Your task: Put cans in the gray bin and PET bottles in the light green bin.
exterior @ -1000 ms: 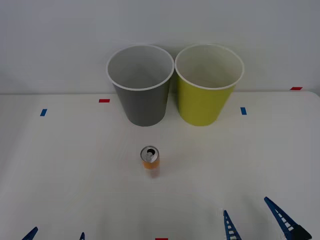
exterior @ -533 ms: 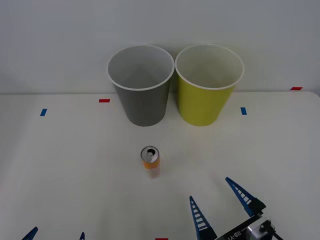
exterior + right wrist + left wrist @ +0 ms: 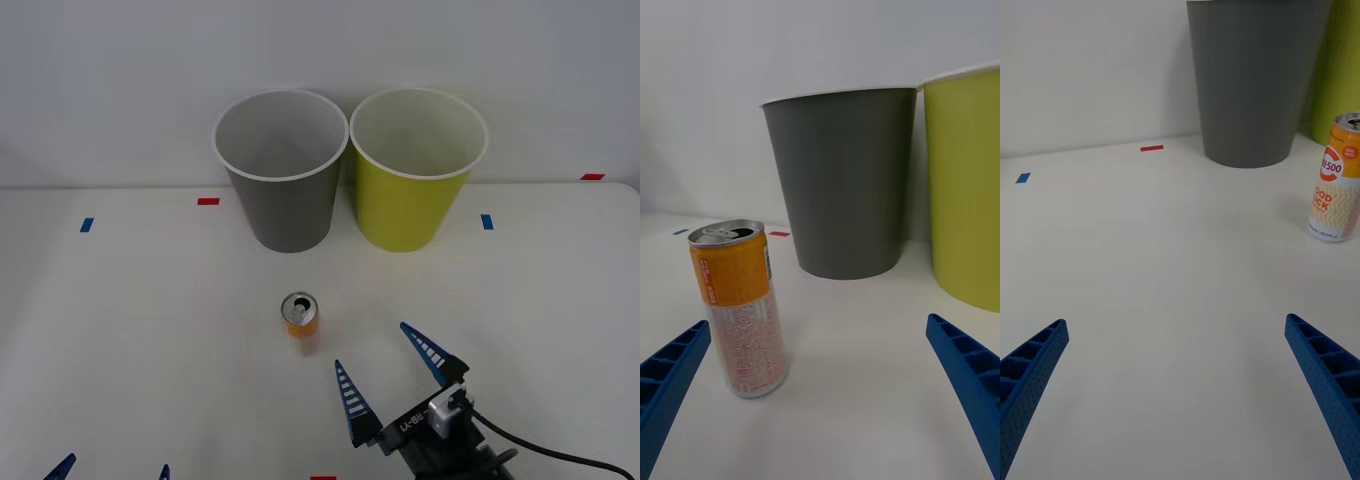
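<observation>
Right gripper point(image 3: 392, 362), fingers spread, hovers near upright can point(image 3: 300, 315).

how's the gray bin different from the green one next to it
The gray bin is dark gray outside, while the light green bin is yellow-green. In the front view the gray bin stands on the left, more directly behind the orange can; the light green bin stands on the right. Both share the same tall tapered round shape, white rim and pale inside, stand upright side by side at the table's far edge, and look empty.

front looks down; both wrists sit low (near tabletop), sharing the can point(image 3: 300, 316)
</observation>
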